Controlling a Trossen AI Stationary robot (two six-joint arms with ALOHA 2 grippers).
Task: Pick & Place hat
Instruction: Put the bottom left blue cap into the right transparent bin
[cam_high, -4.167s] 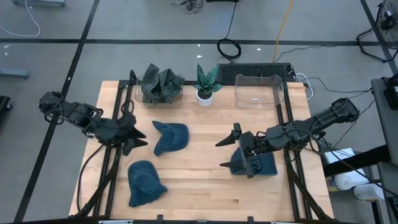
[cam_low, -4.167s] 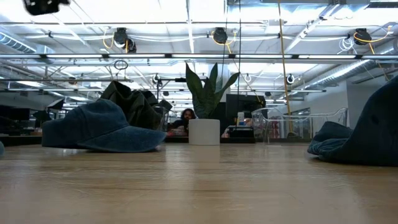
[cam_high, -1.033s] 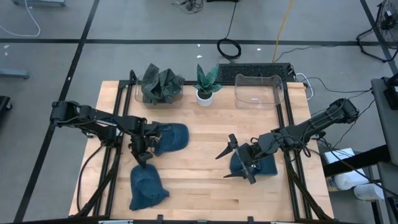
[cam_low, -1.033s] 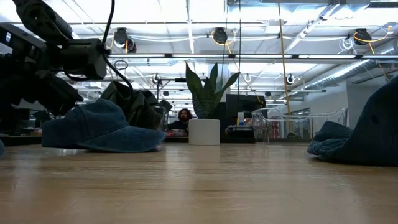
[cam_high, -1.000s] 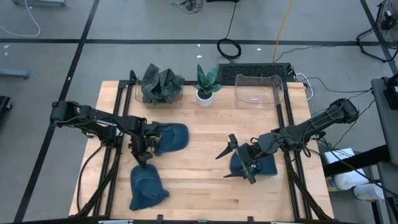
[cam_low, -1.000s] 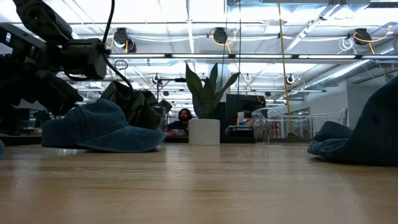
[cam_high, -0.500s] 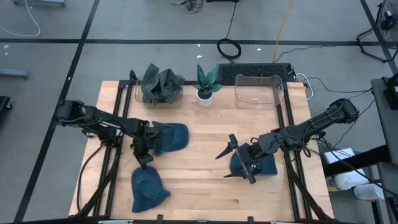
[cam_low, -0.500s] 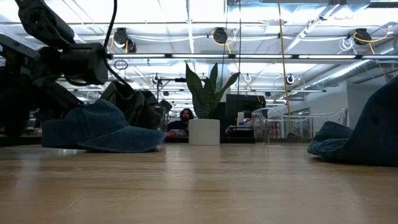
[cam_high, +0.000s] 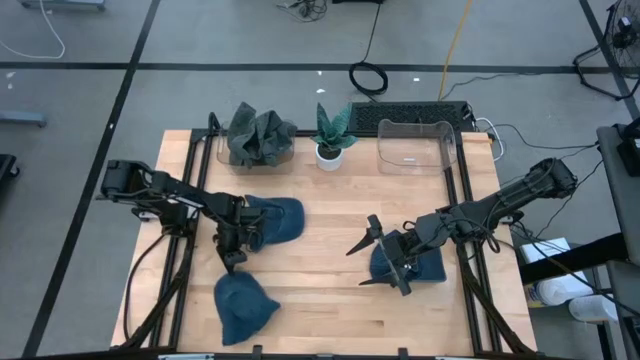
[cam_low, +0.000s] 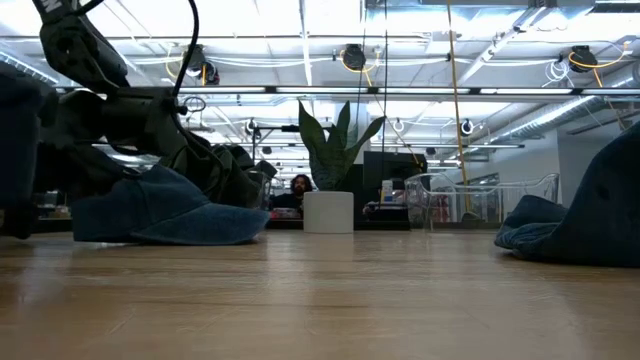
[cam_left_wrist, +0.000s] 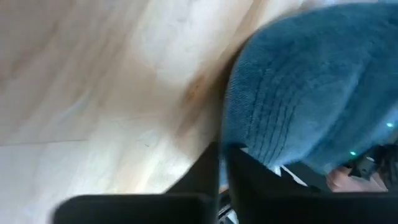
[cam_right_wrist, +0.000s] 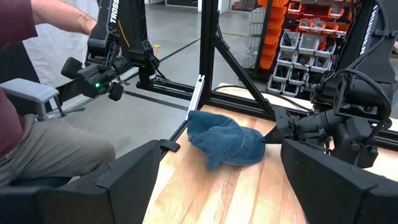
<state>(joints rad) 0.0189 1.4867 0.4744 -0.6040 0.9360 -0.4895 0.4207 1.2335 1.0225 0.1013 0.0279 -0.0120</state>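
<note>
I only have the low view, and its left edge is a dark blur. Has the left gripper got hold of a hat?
Observer: Yes. In the left wrist view the left gripper is shut on the edge of the near hat.
Operator: Which hat is that on the table?
Observer: Seen from above, it is the one nearest your camera, not the middle hat that lies beside the arm.
Operator: And the right arm?
Observer: From above, the right gripper stands open, over the inner edge of the right hat.
</note>
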